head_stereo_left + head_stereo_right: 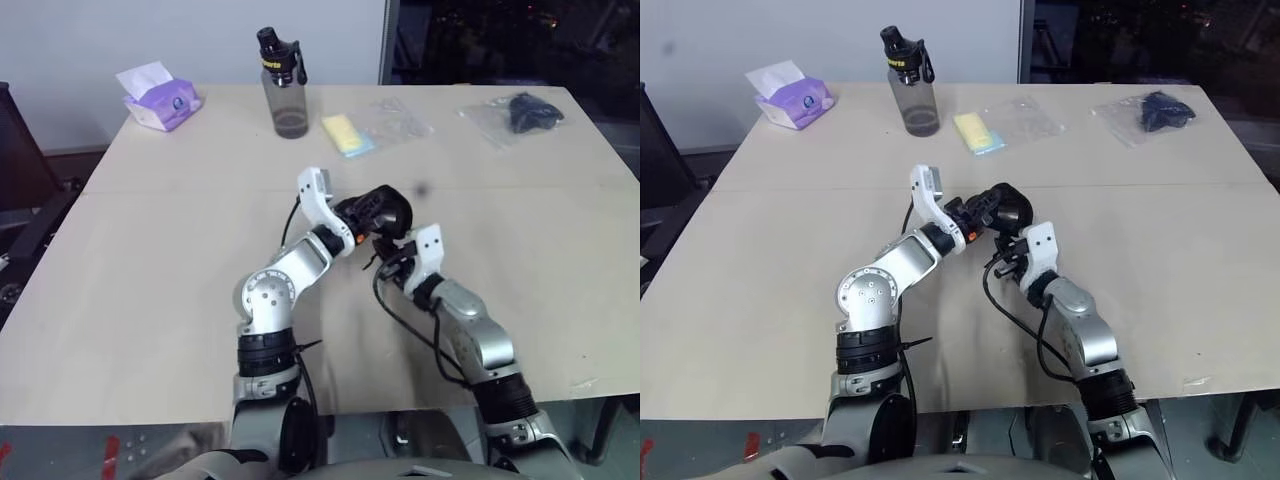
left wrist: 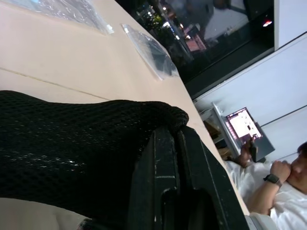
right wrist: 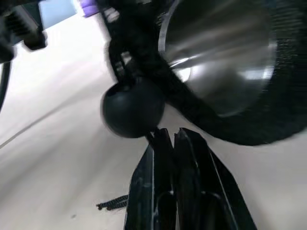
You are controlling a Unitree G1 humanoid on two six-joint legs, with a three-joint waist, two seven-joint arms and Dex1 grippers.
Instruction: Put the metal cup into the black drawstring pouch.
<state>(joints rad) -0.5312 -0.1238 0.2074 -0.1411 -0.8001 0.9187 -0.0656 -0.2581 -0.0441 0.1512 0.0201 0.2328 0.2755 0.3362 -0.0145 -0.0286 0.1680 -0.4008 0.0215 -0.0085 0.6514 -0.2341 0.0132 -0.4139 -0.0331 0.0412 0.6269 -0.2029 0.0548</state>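
Both grippers meet above the table's (image 1: 120,300) middle. Left gripper (image 1: 362,222) is clamped on one black drawstring pouch (image 1: 385,208), with one metal cup (image 3: 220,57) inside its mouth. Right gripper (image 1: 388,258) is pinched closed on the cord (image 3: 152,136) below one round toggle (image 3: 133,107). Along the far edge: one tissue pack (image 1: 160,98), one bottle (image 1: 283,85), two plastic bags (image 1: 385,125).

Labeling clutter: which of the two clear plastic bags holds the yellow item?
The clear plastic bag nearer the water bottle; the corner bag holds something dark.

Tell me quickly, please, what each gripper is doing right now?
Left gripper: shut on the black drawstring pouch.
Right gripper: shut on the thin black cord, just below the toggle.
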